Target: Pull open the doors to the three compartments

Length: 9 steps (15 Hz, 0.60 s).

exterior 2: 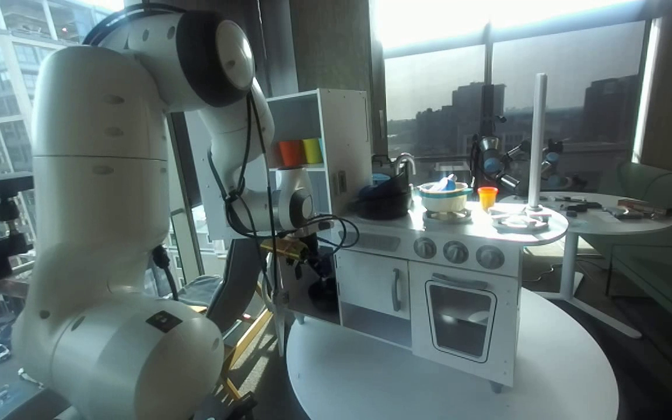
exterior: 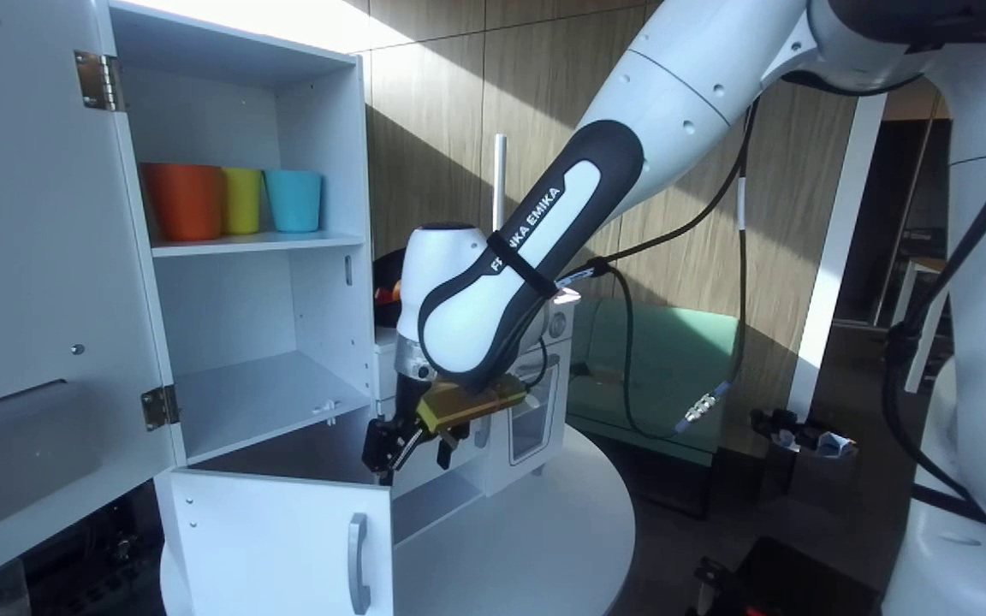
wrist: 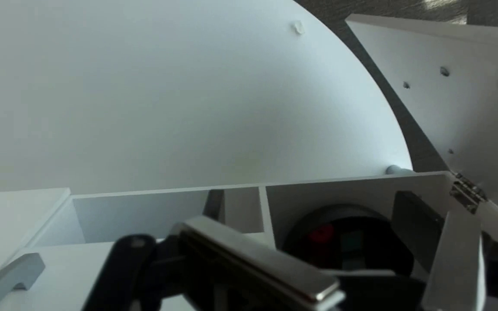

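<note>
The left low door (exterior: pixel 288 543), white with a grey handle, stands swung open; its inner face shows in the wrist view (wrist: pixel 482 99). Its compartment (wrist: pixel 339 185) holds a dark round pot. The middle door (exterior 2: pixel 374 283) is closed, with its handle upright; it partly shows in the wrist view (wrist: pixel 71 263). The oven door (exterior 2: pixel 461 318), with a dark window, is closed. My gripper (wrist: pixel 316 218) is open and empty, pointing down in front of the kitchen. Its fingers (exterior: pixel 414 462) appear just behind the open door's free edge; whether they touch anything I cannot tell.
The tall white door (exterior: pixel 31 257) stands open beside shelves with orange, yellow-green and blue cups (exterior: pixel 292 201). The kitchen stands on a round white table (exterior: pixel 527 539). Pans and a pot (exterior 2: pixel 444 198) sit on the countertop. Cables hang from my arm.
</note>
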Available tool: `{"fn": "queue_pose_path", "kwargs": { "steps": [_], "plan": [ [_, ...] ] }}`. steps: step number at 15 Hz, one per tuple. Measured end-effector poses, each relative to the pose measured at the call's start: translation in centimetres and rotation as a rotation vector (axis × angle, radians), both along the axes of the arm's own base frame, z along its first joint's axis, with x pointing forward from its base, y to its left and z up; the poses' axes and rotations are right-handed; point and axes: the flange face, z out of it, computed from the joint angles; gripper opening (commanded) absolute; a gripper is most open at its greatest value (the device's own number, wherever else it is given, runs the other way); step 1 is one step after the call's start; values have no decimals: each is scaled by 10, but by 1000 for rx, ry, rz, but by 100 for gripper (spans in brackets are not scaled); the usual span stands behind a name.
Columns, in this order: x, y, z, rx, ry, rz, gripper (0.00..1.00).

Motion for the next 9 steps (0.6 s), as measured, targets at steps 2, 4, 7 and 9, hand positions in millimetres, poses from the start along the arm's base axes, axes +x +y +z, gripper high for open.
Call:
{"fn": "queue_pose_path", "kwargs": {
  "steps": [2, 4, 7, 9],
  "plan": [
    [-13, 29, -5, 38, 30, 68, 100],
    [-27, 53, -7, 73, 61, 135, 100],
    [-43, 78, -7, 116, 97, 222, 100],
    [-45, 82, -7, 122, 105, 246, 100]
  ]
}}
